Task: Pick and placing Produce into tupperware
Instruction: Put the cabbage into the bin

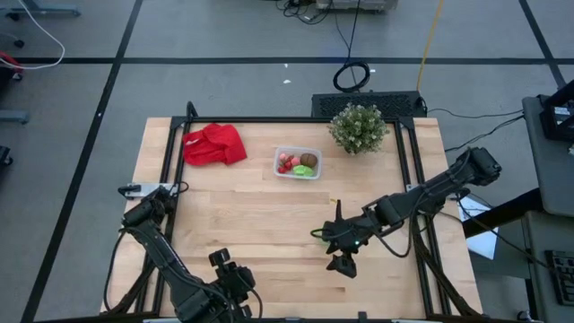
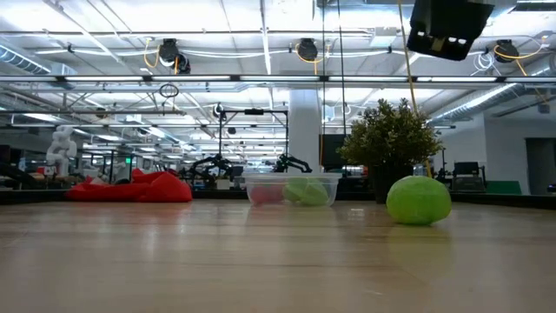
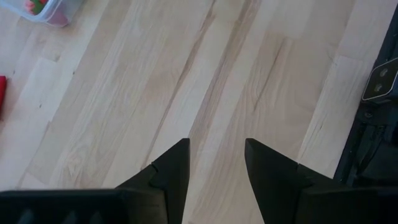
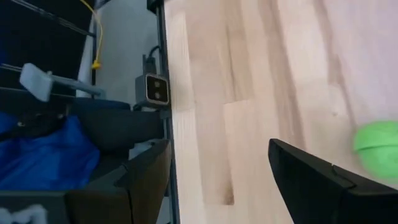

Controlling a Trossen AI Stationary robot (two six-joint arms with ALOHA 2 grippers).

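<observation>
**Pale wood desk, one green piece loose, rest in tub**

Light plank desk (image 1: 269,215), smooth, visible grain and seams, black rails along the edges; grey floor with cables around it, open workshop with ceiling lights in the low view.

Nearest, at the front edge: left claw (image 1: 221,260), dark tapered fingers (image 3: 171,171) spread apart over bare wood, nothing between them. Arm folded low at the front-left corner.

Farther in, right of centre: right claw (image 1: 339,238), fingers (image 4: 311,174) wide apart, empty, above the desk. Right arm stretches in from the right edge, elbow bent, wrist pointing toward the middle. Just beside it a round, bright green produce piece (image 2: 419,200), matte and slightly bumpy, sits on the wood; not gripped.

Toward the back: clear plastic tupperware (image 1: 297,163), rectangular with rounded corners, holding small red pieces, a brown oval and a green piece. Left of it a crumpled red cloth (image 1: 214,144). Right of it a bushy green potted plant (image 1: 358,127).
</observation>
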